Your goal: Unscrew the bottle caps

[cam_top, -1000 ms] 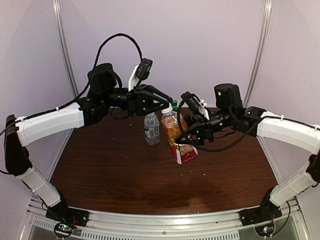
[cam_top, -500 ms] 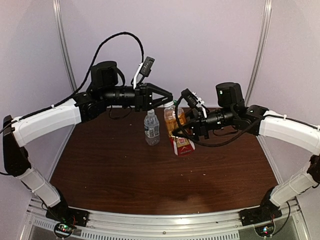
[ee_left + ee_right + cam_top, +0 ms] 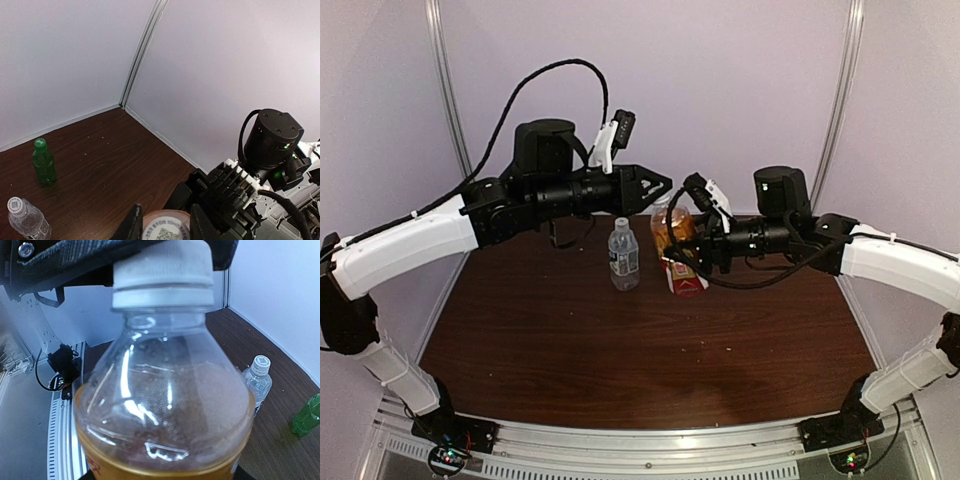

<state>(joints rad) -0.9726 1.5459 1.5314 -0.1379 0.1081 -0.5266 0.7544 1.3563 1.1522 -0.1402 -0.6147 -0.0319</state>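
Observation:
The amber-brown bottle [image 3: 674,240] with a red label is held in the air above the table. My right gripper [image 3: 684,262] is shut around its body. The bottle [image 3: 165,410] fills the right wrist view. Its white cap [image 3: 162,272] sits between the fingers [image 3: 133,224] of my left gripper [image 3: 663,190], which is shut on it from above. In the left wrist view the cap [image 3: 167,232] shows a printed code on top. The clear water bottle [image 3: 623,256] with its white cap stands just to the left. The small green bottle [image 3: 44,163] stands farther back, capped.
The right arm's wrist body [image 3: 270,145] sits close beside the left fingers. Pale walls close the table [image 3: 570,340] at the back and sides. The clear bottle [image 3: 257,381] and the green bottle [image 3: 307,416] are beyond the amber one in the right wrist view.
The amber bottle has gone from leaning toward the front to nearly upright and moved a little back. The left arm has moved back with its gripper staying on the cap.

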